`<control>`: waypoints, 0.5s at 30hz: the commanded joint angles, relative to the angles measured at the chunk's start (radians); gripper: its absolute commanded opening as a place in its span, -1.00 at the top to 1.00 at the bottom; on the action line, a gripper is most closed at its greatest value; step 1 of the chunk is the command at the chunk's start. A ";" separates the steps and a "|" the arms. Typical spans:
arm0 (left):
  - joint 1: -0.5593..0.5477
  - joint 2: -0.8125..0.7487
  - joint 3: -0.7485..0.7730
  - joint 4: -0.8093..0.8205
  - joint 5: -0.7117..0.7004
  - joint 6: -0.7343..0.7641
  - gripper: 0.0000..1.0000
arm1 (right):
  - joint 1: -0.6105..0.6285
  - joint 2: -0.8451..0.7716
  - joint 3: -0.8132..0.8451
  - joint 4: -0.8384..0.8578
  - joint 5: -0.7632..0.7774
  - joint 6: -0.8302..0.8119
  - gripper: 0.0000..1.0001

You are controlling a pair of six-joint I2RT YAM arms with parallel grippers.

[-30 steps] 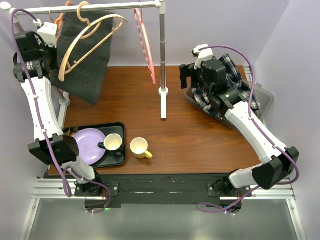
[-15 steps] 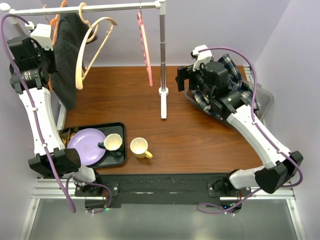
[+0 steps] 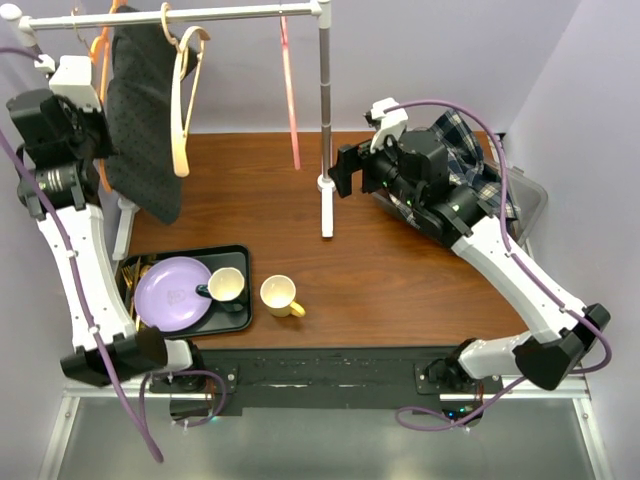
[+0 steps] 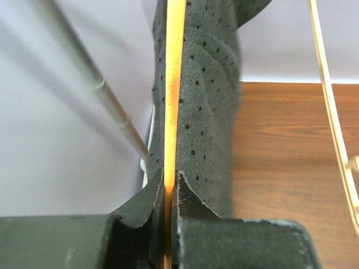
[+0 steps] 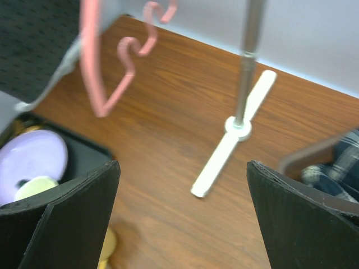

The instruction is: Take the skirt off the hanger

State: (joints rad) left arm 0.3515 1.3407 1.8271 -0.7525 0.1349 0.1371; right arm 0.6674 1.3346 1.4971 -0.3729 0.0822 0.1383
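Note:
The dark grey dotted skirt [image 3: 140,110] hangs on an orange hanger [image 3: 100,45] from the white rack rail [image 3: 240,13] at the far left. My left gripper [image 3: 98,135] is shut on the hanger's orange edge [image 4: 174,84], with the skirt [image 4: 210,101] draped just right of the fingers; the left gripper [image 4: 170,190] shows its jaws pressed against the hanger. My right gripper [image 3: 345,172] is open and empty above the table beside the rack pole [image 3: 325,100]. In the right wrist view the right gripper [image 5: 182,168] frames bare table, with the skirt [image 5: 33,45] far off at the upper left.
An empty wooden hanger [image 3: 182,100] and a pink hanger [image 3: 290,90] hang on the rail. A black tray [image 3: 242,258] holds a purple plate [image 3: 172,293] and a cup [image 3: 226,285]. A yellow cup [image 3: 280,295] stands beside it. A grey bin [image 3: 532,200] holds plaid cloth [image 3: 470,160].
The skirt and hangers have swung from tilted to hanging straighter, and the left arm has risen with the orange hanger. The right gripper has moved left toward the rack pole.

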 commanded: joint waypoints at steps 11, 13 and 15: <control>0.003 -0.106 0.005 -0.022 -0.057 -0.235 1.00 | 0.242 -0.008 -0.009 0.092 -0.127 0.020 -0.97; 0.003 -0.144 -0.024 -0.048 -0.070 -0.243 1.00 | 0.290 -0.002 -0.021 0.133 -0.122 0.011 -0.97; 0.001 -0.184 -0.061 -0.067 -0.084 -0.249 1.00 | 0.365 0.012 -0.028 0.169 -0.119 0.014 -0.97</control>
State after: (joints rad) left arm 0.3515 1.2522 1.7844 -0.8524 0.0757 -0.0509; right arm 0.9279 1.3300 1.4841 -0.3157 -0.0185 0.1654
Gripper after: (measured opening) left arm 0.062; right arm 0.986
